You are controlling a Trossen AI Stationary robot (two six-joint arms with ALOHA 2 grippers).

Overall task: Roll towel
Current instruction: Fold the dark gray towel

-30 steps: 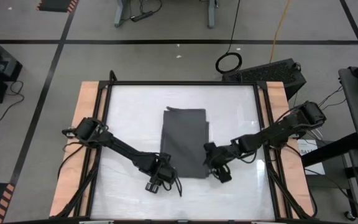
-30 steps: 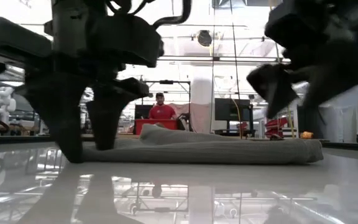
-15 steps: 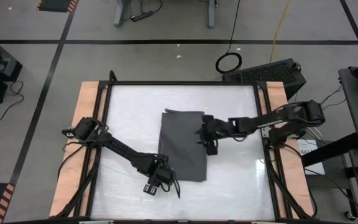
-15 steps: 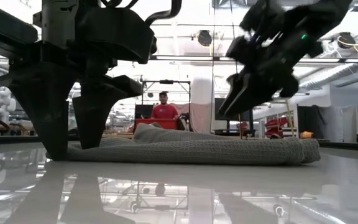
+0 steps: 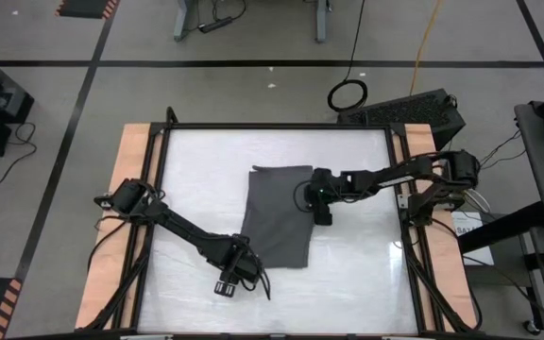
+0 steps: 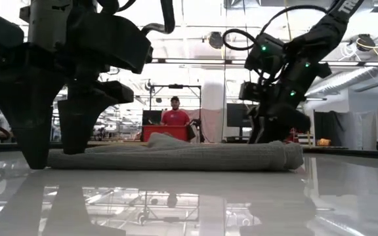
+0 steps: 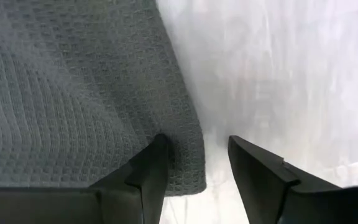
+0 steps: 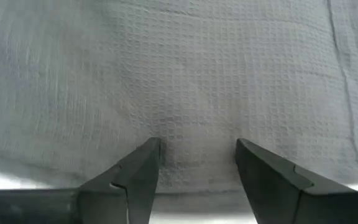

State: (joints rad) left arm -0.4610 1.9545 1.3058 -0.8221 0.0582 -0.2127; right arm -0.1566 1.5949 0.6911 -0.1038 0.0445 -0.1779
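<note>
The towel (image 5: 279,215) is seen lying flat near the middle of the white bench (image 5: 366,274). The left pincer (image 5: 235,280) is held open at the towel's near left corner, one finger on the cloth, one on the bench. The right pincer (image 5: 320,210) is spread open at the towel's right edge

Both arms are dark, slim and jointed, with black cables looping along them. The left gripper (image 7: 194,163) has two matte black, wedge-shaped fingers. The right gripper (image 8: 197,163) looks alike. Small green lights glow on the right arm's wrist.
</note>
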